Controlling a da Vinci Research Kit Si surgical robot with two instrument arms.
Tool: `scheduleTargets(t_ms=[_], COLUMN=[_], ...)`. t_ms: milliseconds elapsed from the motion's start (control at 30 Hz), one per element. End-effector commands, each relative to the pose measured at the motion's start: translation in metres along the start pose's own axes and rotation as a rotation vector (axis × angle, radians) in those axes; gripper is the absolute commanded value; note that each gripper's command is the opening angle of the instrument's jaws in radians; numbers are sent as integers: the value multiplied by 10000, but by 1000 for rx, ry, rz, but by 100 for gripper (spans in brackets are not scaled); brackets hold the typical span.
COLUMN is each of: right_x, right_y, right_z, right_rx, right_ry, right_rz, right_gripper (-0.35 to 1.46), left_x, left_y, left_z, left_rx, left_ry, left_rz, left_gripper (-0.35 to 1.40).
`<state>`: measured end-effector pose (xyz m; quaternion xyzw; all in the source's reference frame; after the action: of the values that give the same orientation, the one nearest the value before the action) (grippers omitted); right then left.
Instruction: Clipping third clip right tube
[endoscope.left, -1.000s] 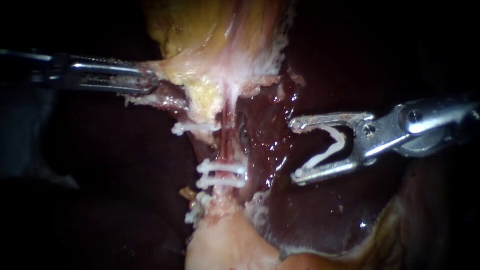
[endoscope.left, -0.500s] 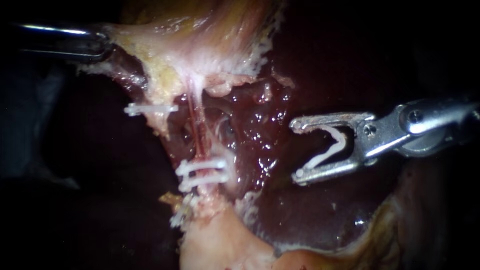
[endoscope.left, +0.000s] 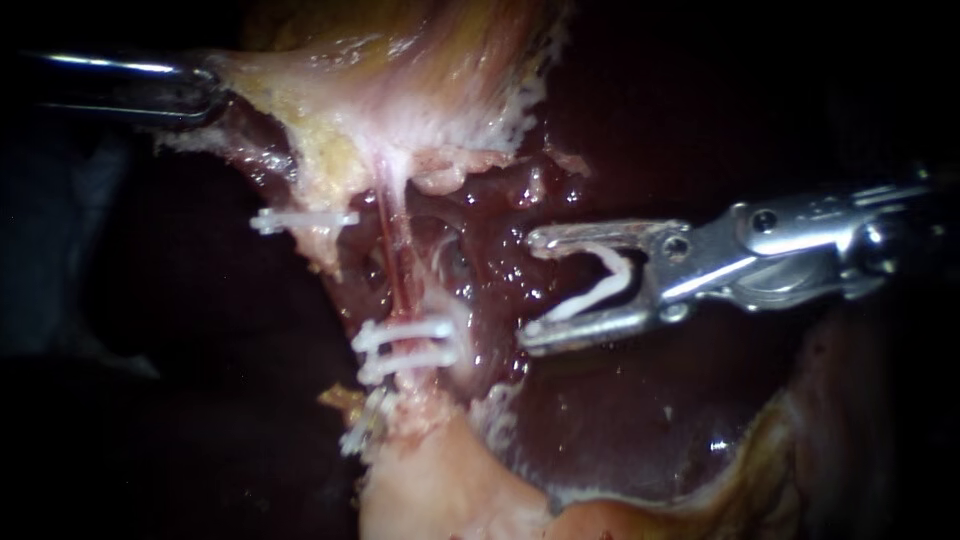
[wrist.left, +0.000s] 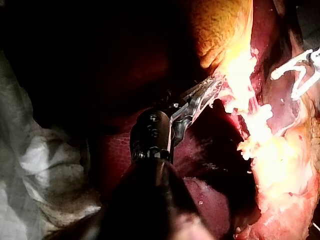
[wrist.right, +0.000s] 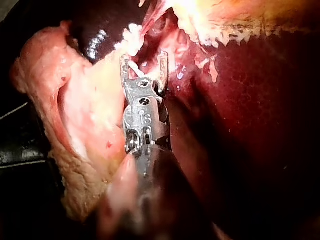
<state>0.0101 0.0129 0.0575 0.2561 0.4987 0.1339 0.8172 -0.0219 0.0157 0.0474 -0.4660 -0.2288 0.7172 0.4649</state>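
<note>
Right instrument's tool (endoscope.left: 527, 290): jaws wide apart, holding white clip (endoscope.left: 600, 290), clip legs spread. Right tube (endoscope.left: 397, 265) at tool's 9 o'clock, near, not touching. Two clips (endoscope.left: 400, 330) cross tube's 6 o'clock end. Left instrument's tool (endoscope.left: 205, 88) seemingly clamped on pale tissue (endoscope.left: 300, 100).

Silvery right instrument (endoscope.left: 527, 290), round screws (endoscope.left: 765, 219), dark shaft (wrist.right: 152, 195)
</note>
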Motion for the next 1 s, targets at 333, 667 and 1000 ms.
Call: scheduleTargets(t_ms=[333, 667, 1000], right_x=[0, 9, 18], right_y=[27, 43, 49], right_z=[58, 84, 101], right_rx=[18, 124, 195], right_ry=[50, 183, 242], right_rz=[78, 170, 195], right_gripper=[49, 48, 46], left_x=[-1, -2, -3], left_y=[0, 0, -2], left_z=[2, 2, 3], left_rx=[1, 5, 6], left_ry=[1, 2, 3], left_rz=[1, 1, 1], left_gripper=[-35, -35, -35])
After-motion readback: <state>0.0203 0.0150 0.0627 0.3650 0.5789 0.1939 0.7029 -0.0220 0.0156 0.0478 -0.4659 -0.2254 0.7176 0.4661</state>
